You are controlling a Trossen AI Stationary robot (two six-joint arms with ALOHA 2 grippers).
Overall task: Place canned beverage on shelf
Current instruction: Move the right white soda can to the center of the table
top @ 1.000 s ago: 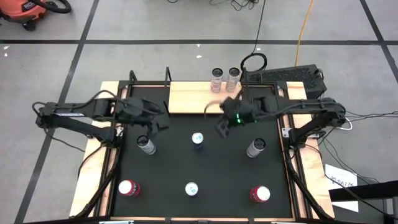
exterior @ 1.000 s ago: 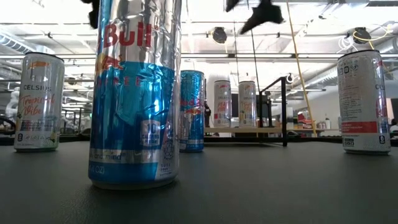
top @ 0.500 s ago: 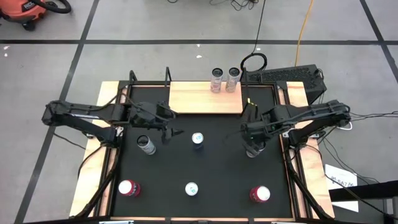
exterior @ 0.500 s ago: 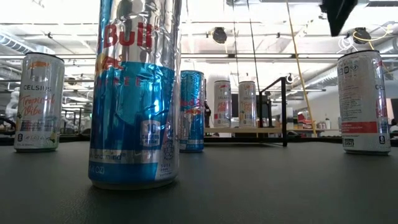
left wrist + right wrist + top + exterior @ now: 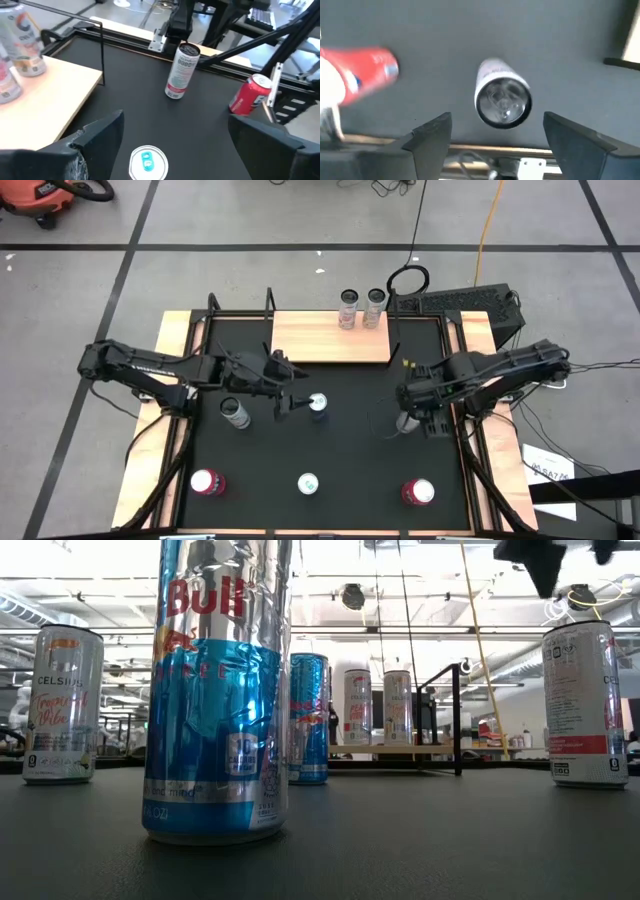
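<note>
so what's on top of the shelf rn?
Two cans stand side by side at the far edge of the shelf; the rest of the board is bare. Its underside is hidden. Both grippers are away from it, over the mat.

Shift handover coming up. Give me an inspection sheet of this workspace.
Surface: black mat on a wood-edged table.
Job's things: shelf at the mat's far edge, two cans at its far right corner; six cans upright on the mat, among them a blue-top can and a silver can.
Clutter: nothing seen.
Grippers: left gripper open, beside the blue-top can; right gripper open, above the silver can. Neither holds anything.
Cables: yellow cord and black cords on the floor behind the table.
Surroundings: grey floor, orange vacuum at far left, papers at right.
</note>
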